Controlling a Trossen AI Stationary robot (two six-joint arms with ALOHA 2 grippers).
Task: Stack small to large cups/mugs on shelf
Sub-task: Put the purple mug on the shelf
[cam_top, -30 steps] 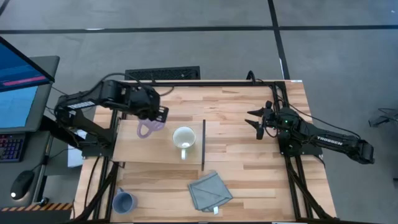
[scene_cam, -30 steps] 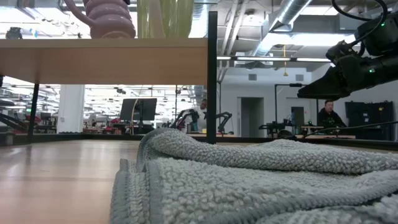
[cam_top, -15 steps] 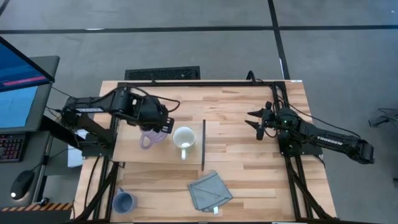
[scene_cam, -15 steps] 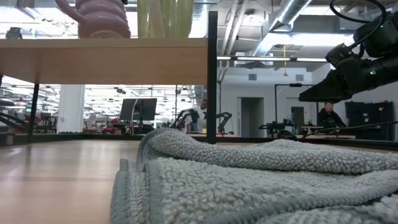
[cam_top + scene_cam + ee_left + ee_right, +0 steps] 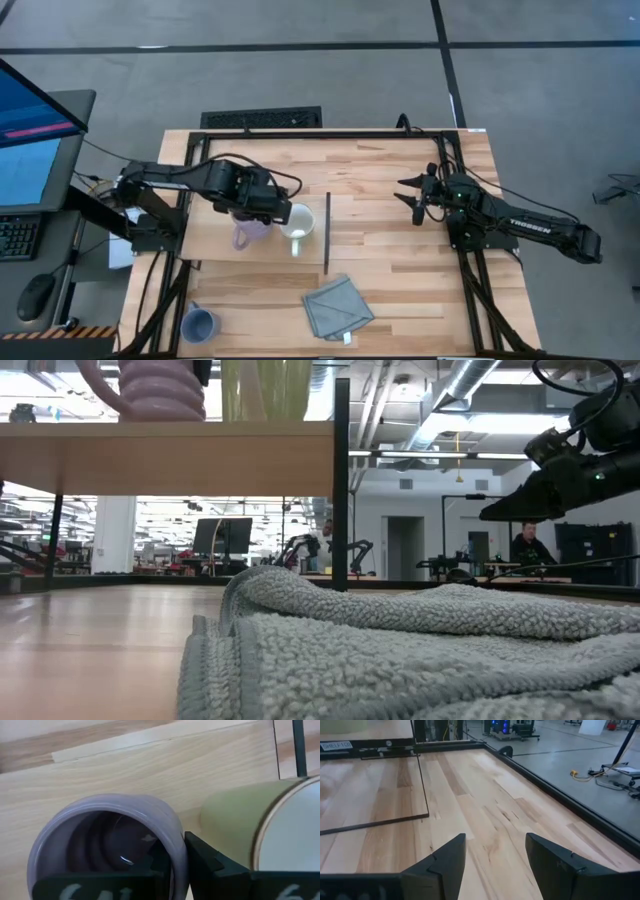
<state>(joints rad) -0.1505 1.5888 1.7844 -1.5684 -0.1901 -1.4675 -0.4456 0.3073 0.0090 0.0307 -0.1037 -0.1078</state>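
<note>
The purple mug point(image 5: 246, 230) is held upright over the shelf point(image 5: 215, 250), a light wood board with a thin dark panel point(image 5: 327, 232) on its right edge. My left gripper point(image 5: 258, 210) is shut on the mug's rim from above. The white mug point(image 5: 297, 222) stands on the board just right of it; in the left wrist view the two, purple mug point(image 5: 100, 845) and white mug point(image 5: 250, 830), are close but apart. The blue-grey mug point(image 5: 200, 323) stands on the table near its front left corner. My right gripper point(image 5: 413, 196) waits open at the right. My left gripper pinches the purple mug's wall at the rim point(image 5: 176, 851), on the side facing the white mug, one finger point(image 5: 159, 862) inside and one point(image 5: 202, 857) outside. The fingers point steeply down. The mug point(image 5: 160, 385) hangs upright; whether its base touches the shelf point(image 5: 170, 455) I cannot tell.
A grey-blue cloth point(image 5: 338, 307) lies bunched on the table in front of the shelf's right end. The table to the right of the dark panel is bare wood point(image 5: 470, 795). A black frame runs round the table.
My left gripper has carried the purple mug toward the table's right and near edges and a little down, up beside the white mug. The mug, tilted a second ago, now stands upright. The gripper has stayed shut on it.
</note>
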